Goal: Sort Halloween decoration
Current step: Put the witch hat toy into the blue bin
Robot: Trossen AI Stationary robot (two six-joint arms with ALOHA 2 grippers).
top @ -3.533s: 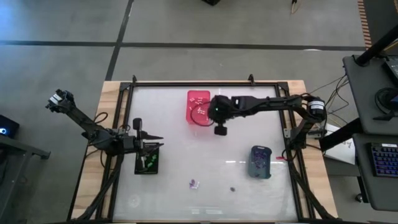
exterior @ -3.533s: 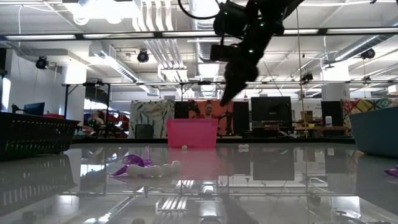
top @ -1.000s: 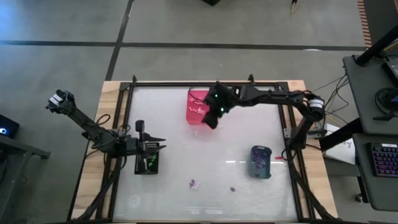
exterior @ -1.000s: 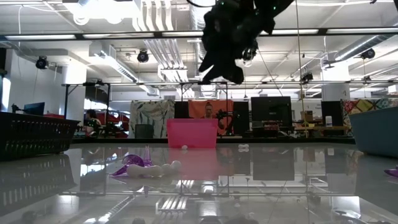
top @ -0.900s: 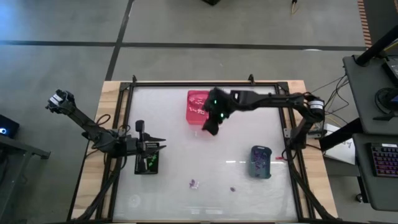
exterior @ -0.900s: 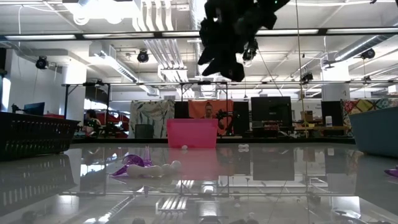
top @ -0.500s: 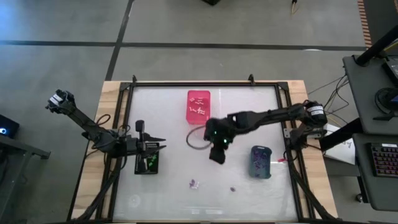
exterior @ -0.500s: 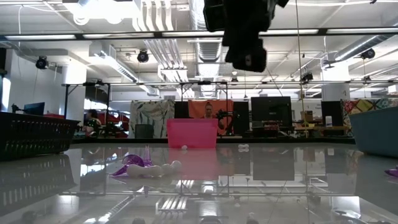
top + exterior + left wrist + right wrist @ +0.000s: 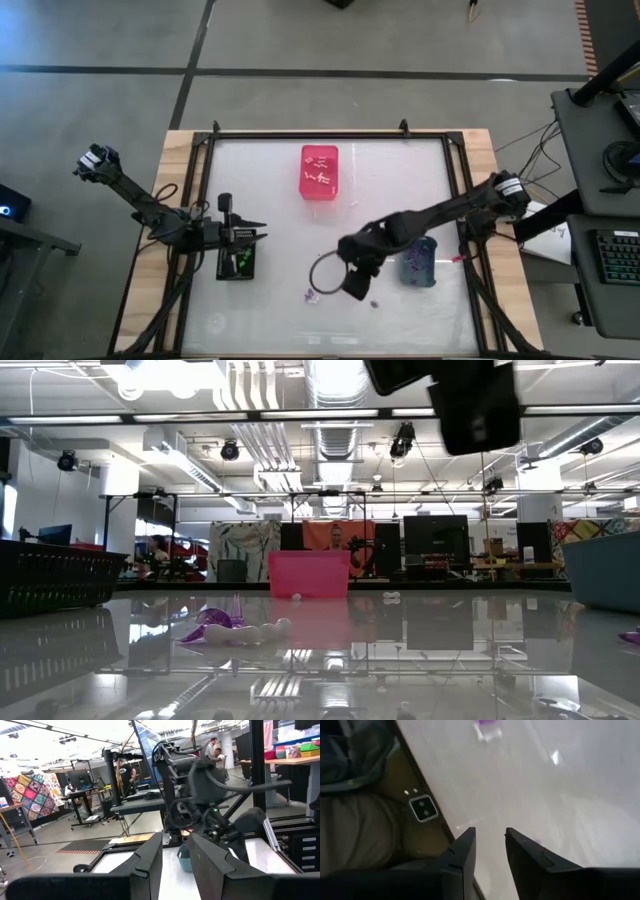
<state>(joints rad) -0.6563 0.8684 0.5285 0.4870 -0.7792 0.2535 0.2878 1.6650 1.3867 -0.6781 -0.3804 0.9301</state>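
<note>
Surface (image 9: 280,200): 1 bin (image 9: 319,171) at rear centre with small pieces inside. 1 bin (image 9: 238,262) at left edge, under the left gripper (image 9: 252,233). 1 container (image 9: 419,260) at front right. Right gripper (image 9: 354,287) hangs above the front centre, between 2 loose decoration pieces (image 9: 313,295) lying left and right of it.

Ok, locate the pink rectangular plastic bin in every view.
High view: pink rectangular plastic bin sits top centre, near the table's far edge.
Low view: centre of the picture, far across the table.
Left wrist view: not in it.
Right wrist view: not in it.
Shared landmark: glossy white tabletop.
</note>
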